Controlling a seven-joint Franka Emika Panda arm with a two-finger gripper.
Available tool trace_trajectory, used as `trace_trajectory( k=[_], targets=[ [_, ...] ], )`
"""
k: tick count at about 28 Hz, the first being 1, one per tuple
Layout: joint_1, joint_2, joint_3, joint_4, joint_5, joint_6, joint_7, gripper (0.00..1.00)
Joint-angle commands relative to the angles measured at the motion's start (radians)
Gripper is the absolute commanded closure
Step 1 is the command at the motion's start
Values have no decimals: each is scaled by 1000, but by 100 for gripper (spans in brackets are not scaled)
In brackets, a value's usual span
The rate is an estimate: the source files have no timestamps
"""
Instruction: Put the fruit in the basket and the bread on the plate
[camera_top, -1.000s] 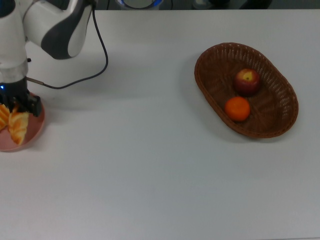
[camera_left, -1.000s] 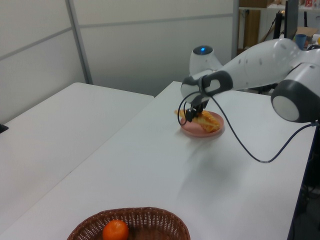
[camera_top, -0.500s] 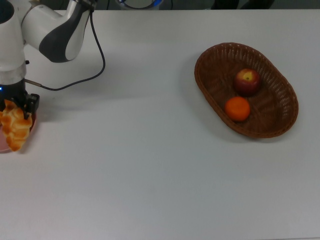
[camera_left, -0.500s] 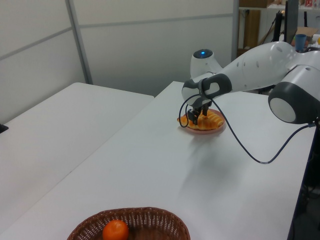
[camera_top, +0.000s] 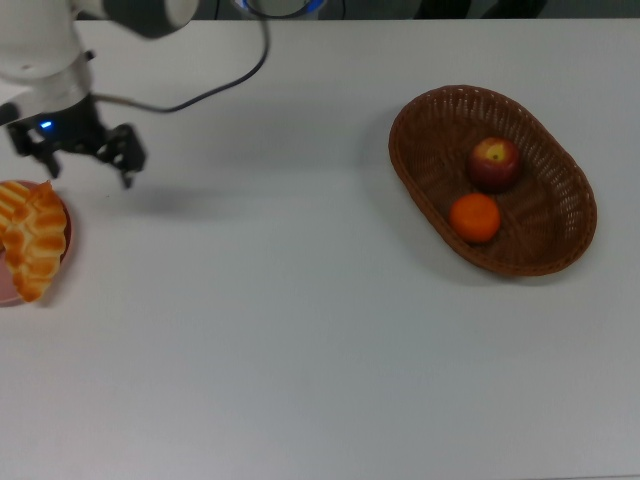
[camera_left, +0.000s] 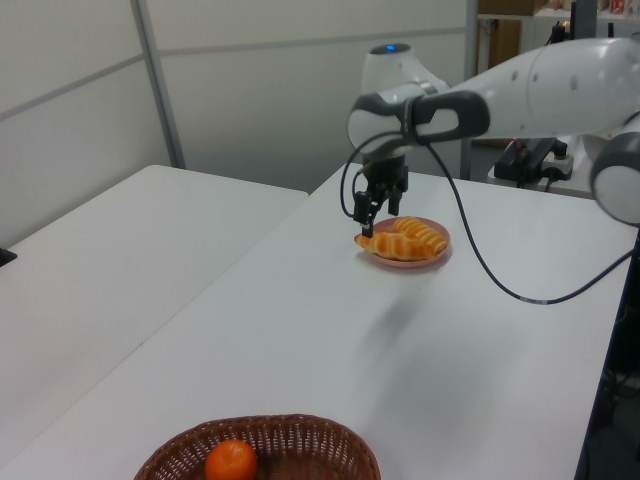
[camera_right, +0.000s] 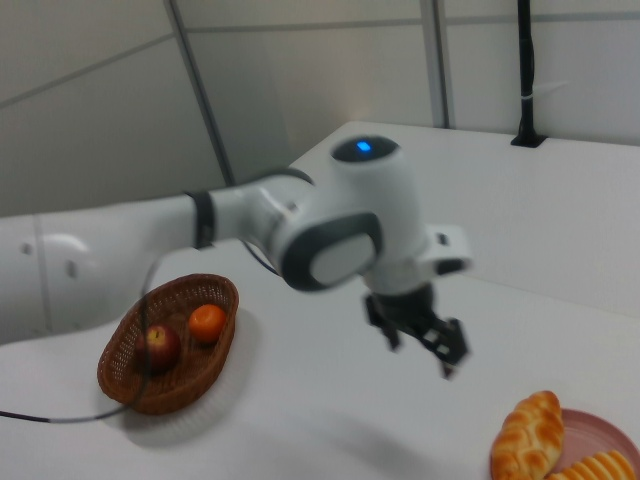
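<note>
Only the top and right views show the apple (camera_top: 494, 164) beside the orange (camera_top: 474, 217).

- Lighting's bright and even, looks like it comes from overhead, so the white table (camera_top: 320, 330) reads flat grey-white.
- Shadows are soft: a faint smudge under my gripper (camera_top: 88, 160) in the top view, another beside the basket (camera_right: 170, 345) in the right view.
- No harsh glare anywhere.
- My arm (camera_right: 330, 235) looks motion-blurred in the right view.
</note>
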Motion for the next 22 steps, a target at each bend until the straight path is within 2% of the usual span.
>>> trace_trajectory(
  k=[1, 4, 5, 10, 11, 16, 17, 22],
  targets=[
    [106, -80, -37, -10, -52, -188, 78, 0],
    [116, -97, -10, 19, -92, -267, 144, 0],
    [113, -113, 41, 30, -112, -302, 173, 0],
    [71, -167, 170, 30, -185, -333, 271, 0],
    [48, -190, 220, 29, -211, -335, 308, 0],
    [-56, -216, 340, 27, -228, -335, 353, 0],
    [-102, -224, 381, 29, -232, -336, 357, 0],
    [-219, -236, 481, 32, -241, -336, 356, 0]
  ],
)
